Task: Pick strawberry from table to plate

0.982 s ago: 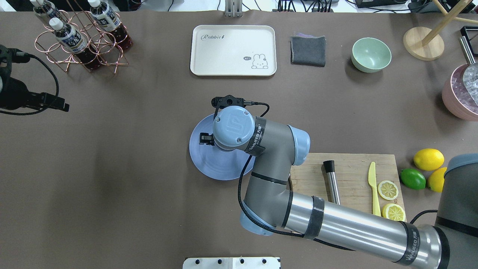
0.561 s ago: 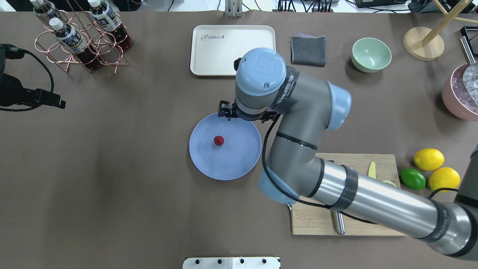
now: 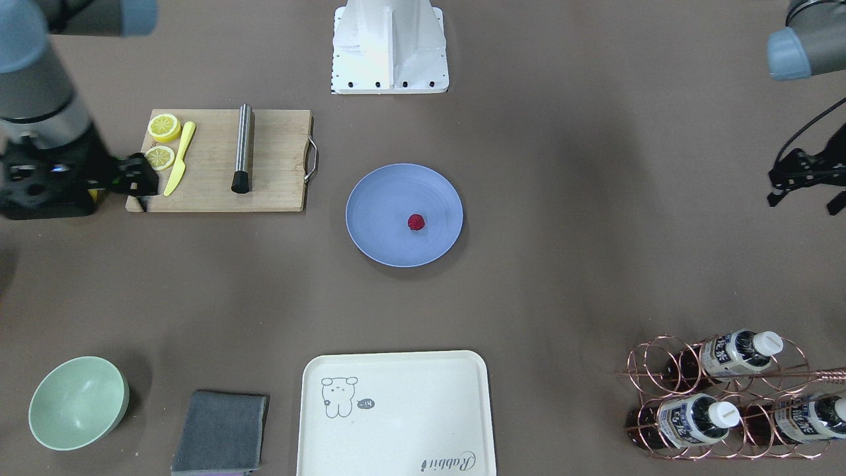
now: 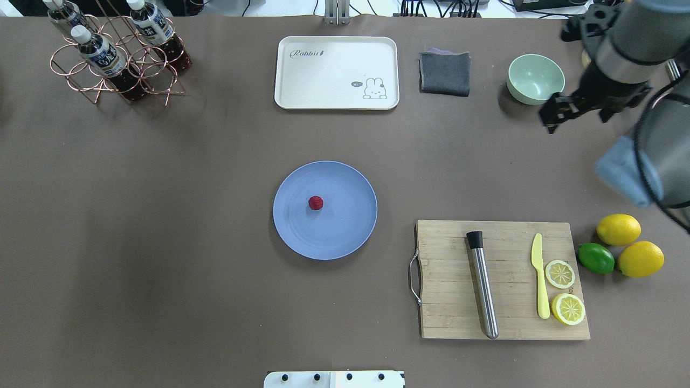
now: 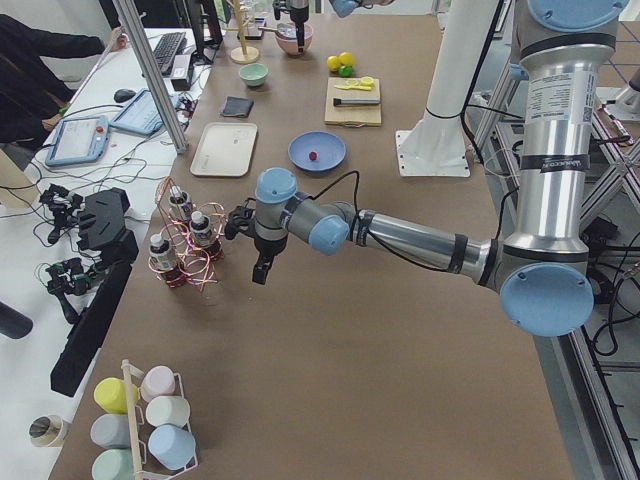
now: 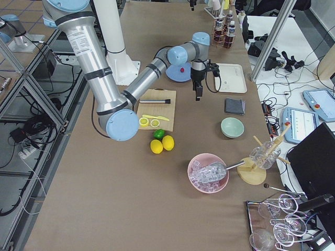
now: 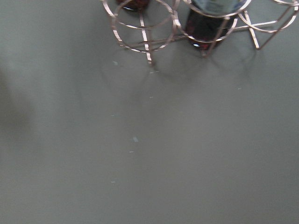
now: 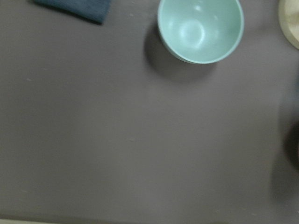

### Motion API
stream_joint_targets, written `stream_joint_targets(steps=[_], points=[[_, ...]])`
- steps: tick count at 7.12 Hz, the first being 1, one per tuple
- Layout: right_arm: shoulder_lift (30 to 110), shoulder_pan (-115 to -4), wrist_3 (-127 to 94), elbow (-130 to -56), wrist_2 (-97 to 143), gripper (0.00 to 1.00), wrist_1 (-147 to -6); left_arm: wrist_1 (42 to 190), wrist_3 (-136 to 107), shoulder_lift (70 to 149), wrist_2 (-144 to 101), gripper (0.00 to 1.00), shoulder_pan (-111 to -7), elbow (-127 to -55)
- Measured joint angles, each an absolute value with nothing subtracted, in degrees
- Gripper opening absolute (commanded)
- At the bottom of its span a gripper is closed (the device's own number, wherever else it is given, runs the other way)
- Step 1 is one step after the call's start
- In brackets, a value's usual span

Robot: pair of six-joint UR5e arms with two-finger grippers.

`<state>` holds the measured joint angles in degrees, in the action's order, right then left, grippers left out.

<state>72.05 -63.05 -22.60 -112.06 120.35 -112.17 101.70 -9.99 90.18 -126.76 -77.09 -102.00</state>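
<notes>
— Looking for the strawberry (image 4: 316, 202).
— Sits on the plate (image 4: 345, 237), just off its middle, touching the blue surface. Plate about midway on the table (image 4: 161, 242), well apart from every edge.

— And closest around the plate?
— Toward the robot's right, by the near edge, a wooden cutting board (image 4: 447, 280), metal handle turned to the plate. On the board, a steel rod (image 4: 483, 293) with a black tip, a yellow knife (image 4: 539, 275), and two lemon slices (image 4: 560, 274) just beside the knife. Past the board, toward the right end, two lemons (image 4: 618, 229) and a lime (image 4: 595, 258), touching in a cluster.

— Along the edge away from the robot?
— Starting at the left corner: a copper wire rack (image 4: 116, 70) with bottles in it, then a cream tray (image 4: 323, 73) with a small drawing, straight across from the plate, then a folded grey cloth (image 4: 444, 73), then a mint-green bowl (image 4: 536, 78). At the right end, a pink bowl (image 4: 663, 145), cut off by the view.

— Anything over the plate?
— Both arms well off it. Right gripper (image 6: 198, 94) hangs above the table toward the far right corner, pointing down, with the mint-green bowl and the grey cloth under its wrist camera. It stands fully open.

— And the other?
— Left gripper (image 5: 260, 272) hangs by the left end, near the copper wire rack, also pointing down. Fully open too.
</notes>
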Motion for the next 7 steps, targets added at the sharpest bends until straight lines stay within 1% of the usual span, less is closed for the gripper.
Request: stream_joint_targets(steps=[1, 2, 3, 5, 7], points=[[77.4, -71.8, -9.3, -109.5, 125.4, 1.0, -112.2, 96.2, -2.5, 90.3, -126.6, 0.98, -81.1, -101.8], [81.5, -80.0, 2.3, -105.2, 128.8, 1.0, -111.3, 93.0, 1.8, 90.1, -126.6, 0.98, -83.7, -101.5], [84.0, -85.9, 8.9, -100.3, 130.2, 1.0, -108.2, 91.8, 3.4, 89.5, -126.7, 0.98, -85.0, -101.3], [86.2, -92.1, 13.0, -92.0, 131.2, 1.0, -99.0, 91.6, 4.1, 88.6, -127.1, 0.98, -85.8, -99.7], [86.2, -93.7, 13.4, -89.2, 133.0, 1.0, -96.6, 91.9, 4.4, 88.5, -127.2, 0.98, -85.8, -98.5]])
